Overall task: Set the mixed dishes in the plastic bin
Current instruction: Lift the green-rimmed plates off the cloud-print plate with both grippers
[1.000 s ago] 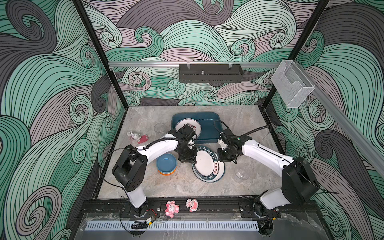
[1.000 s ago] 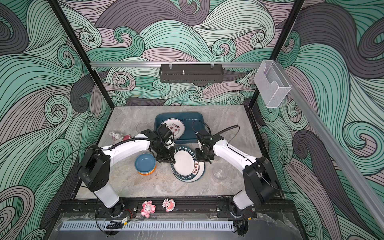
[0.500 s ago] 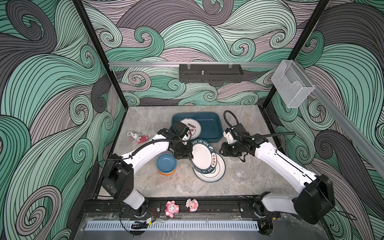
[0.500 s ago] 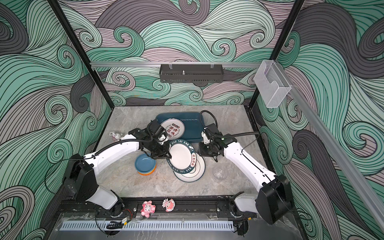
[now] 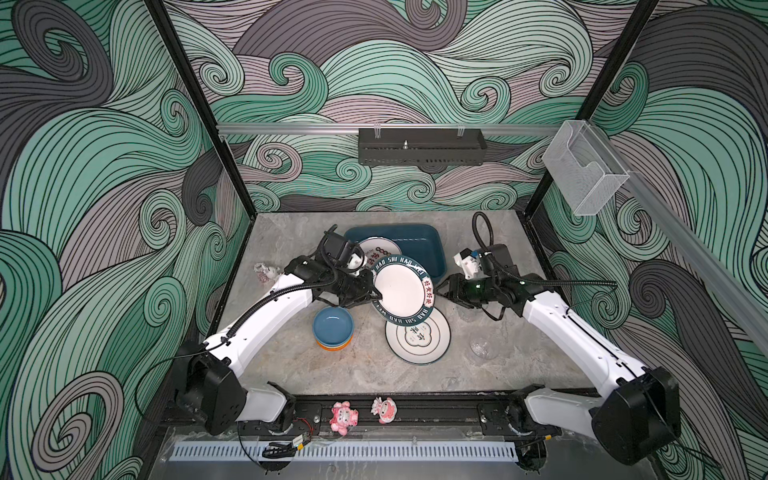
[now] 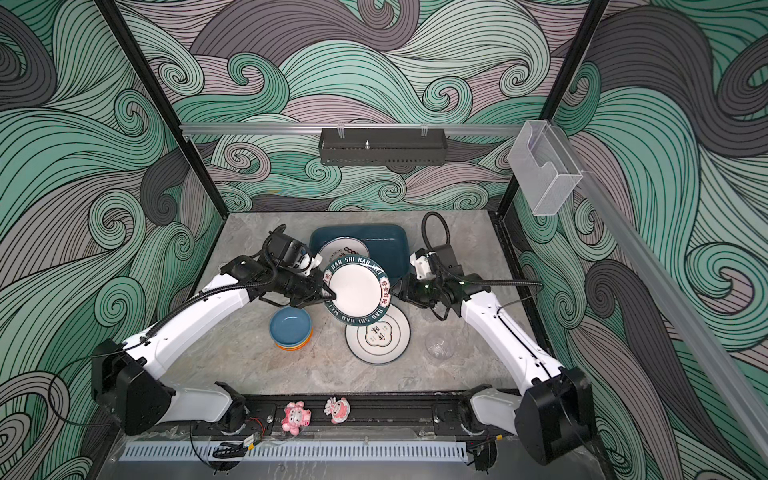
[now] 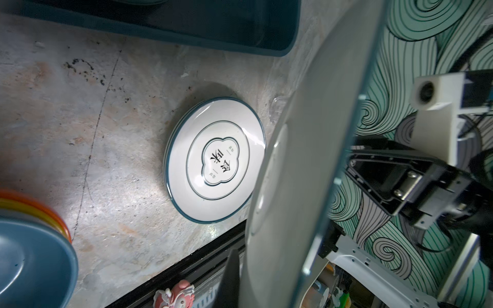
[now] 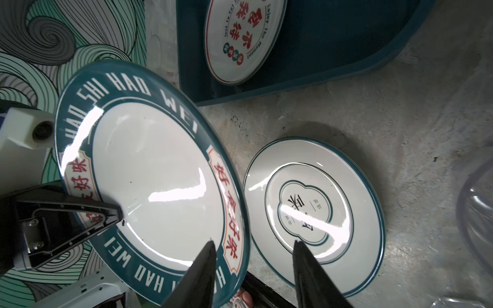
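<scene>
On the grey marbled desk (image 5: 291, 370), walled by swirl-patterned panels (image 5: 374, 83), the left gripper (image 5: 377, 296) clamps a tilted plate (image 5: 401, 289) near the bin (image 5: 434, 255). The right gripper (image 5: 443, 291), jaws apart, sits beside the plate's rim.

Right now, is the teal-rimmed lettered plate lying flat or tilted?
The teal-rimmed round plate is tilted, raised: left tool grips its rim above the flat white plate.

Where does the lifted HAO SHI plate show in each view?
Top view: HAO SHI plate at centre, overlapping the clover plate.
Top view: same spot.
Left wrist: grey underside, close up.
Right wrist: lettered face, close up.
Shared landmark: clover plate, lying flat.
</scene>
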Robot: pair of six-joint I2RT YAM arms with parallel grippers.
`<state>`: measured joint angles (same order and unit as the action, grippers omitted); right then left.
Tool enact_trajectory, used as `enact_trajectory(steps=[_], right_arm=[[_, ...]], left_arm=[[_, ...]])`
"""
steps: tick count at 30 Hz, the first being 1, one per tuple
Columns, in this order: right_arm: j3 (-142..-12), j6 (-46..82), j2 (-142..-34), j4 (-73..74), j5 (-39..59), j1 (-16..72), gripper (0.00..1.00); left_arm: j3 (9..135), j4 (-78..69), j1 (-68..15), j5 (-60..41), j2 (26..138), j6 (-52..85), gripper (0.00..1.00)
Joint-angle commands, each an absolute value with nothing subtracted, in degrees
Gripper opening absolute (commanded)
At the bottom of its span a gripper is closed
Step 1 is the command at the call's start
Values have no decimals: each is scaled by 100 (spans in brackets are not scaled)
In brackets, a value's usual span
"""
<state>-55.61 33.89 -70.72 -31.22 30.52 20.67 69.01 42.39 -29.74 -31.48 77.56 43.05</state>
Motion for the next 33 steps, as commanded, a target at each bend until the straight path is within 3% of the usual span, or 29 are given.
enact_trajectory(steps=[1, 8, 13, 25, 30, 33], right_arm=[[-5400, 3797, -6975, -2391, 3626, 1956, 49], [-4974, 4482, -6952, -981, 4320, 1873, 47], [-4786, 4928, -6924, -194, 4661, 1848, 40], [-4685, 5079, -6847, 146, 4763, 1837, 10], [-4733, 5098, -6841, 218, 4748, 1820, 0], [-4787, 5098, -6857, 237, 4712, 1802, 0]], left_arm=[[6832, 3574, -2892, -3621, 7496, 4564, 0], [6700, 3077, -2857, -3907, 7366, 4801, 0], [6514, 2677, -2835, -4099, 7315, 5050, 0], [6337, 2385, -2731, -4208, 7266, 5256, 0], [6296, 2426, -2649, -4173, 7194, 5260, 16], [6243, 2436, -2570, -4148, 7134, 5265, 21]])
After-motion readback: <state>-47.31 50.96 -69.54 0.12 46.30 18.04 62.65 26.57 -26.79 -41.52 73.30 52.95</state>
